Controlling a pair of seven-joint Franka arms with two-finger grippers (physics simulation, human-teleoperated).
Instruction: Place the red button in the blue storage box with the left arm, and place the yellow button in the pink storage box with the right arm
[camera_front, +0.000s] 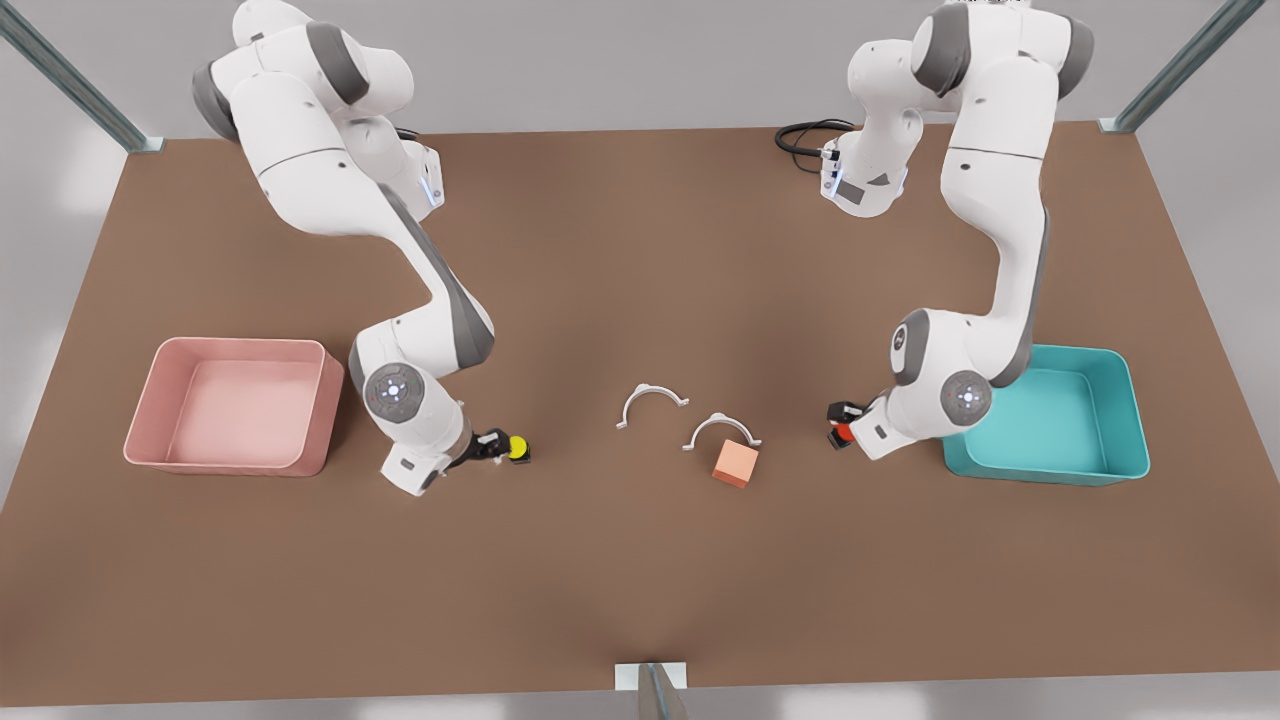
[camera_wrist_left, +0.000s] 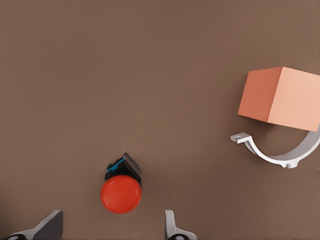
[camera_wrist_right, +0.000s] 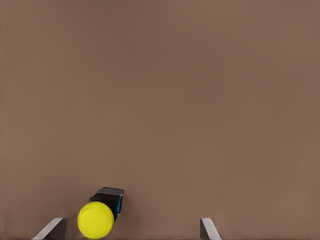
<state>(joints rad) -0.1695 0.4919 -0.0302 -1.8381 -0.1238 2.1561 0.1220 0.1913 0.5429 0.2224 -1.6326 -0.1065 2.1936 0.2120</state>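
Orange cube (camera_front: 735, 464) sitting near two white clips (camera_front: 652, 400); right gripper (camera_front: 497, 446) hanging open around yellow button (camera_front: 518, 447), right of pink box (camera_front: 236, 404); left gripper (camera_front: 842, 424) hanging open over red button (camera_wrist_left: 121, 193), beside blue box (camera_front: 1050, 417)

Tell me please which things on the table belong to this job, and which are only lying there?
Belong to the job:
- red button, between the open left gripper fingers
- yellow button, at the open right gripper
- blue storage box
- pink storage box

Only lying there:
- orange cube
- two white curved clips
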